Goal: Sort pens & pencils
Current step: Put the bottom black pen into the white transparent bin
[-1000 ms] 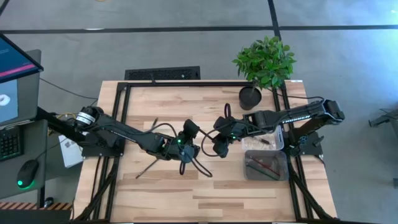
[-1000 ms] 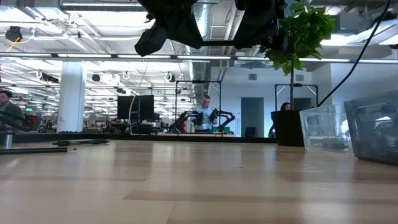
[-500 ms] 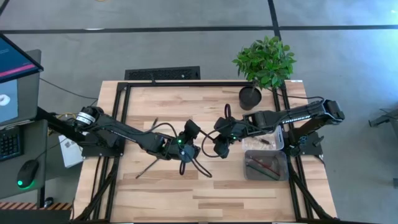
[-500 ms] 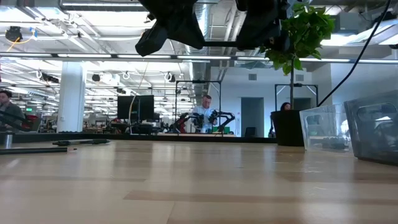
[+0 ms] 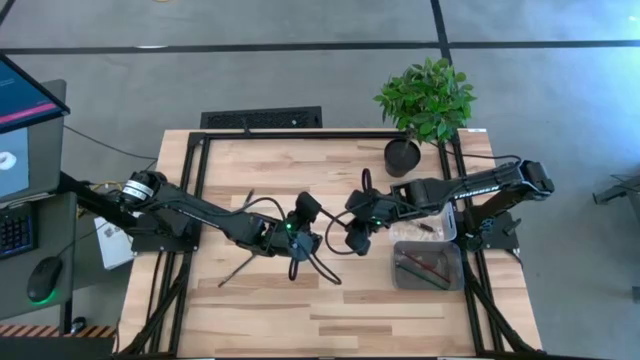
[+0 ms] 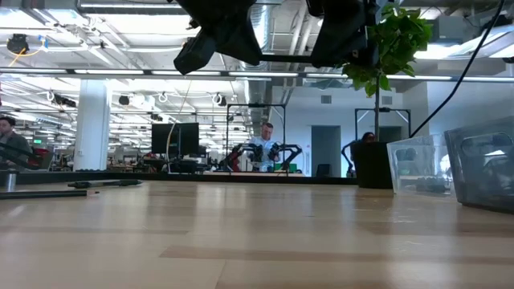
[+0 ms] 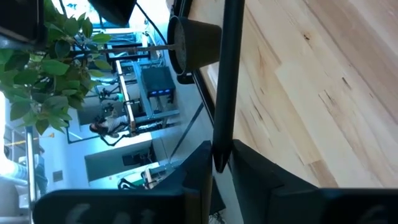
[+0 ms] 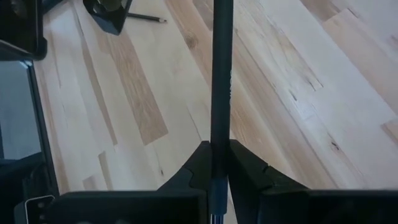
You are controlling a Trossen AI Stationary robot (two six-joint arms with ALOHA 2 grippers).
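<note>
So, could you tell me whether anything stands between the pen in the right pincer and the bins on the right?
Nothing visible does. The right pincer holds a dark pen above the middle of the table, and only bare wood lies between it and the two clear bins. The plant stands farther back, off that path.

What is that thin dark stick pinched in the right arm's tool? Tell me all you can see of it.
It is a thin, straight stick, black and smooth-looking, a pen or a pencil; which of the two cannot be told. The right tool is shut on it, with one finger on each side near its lower part, and most of its length pokes forward. It hangs above the wooden table, its other end pinched in the left tool.
</note>
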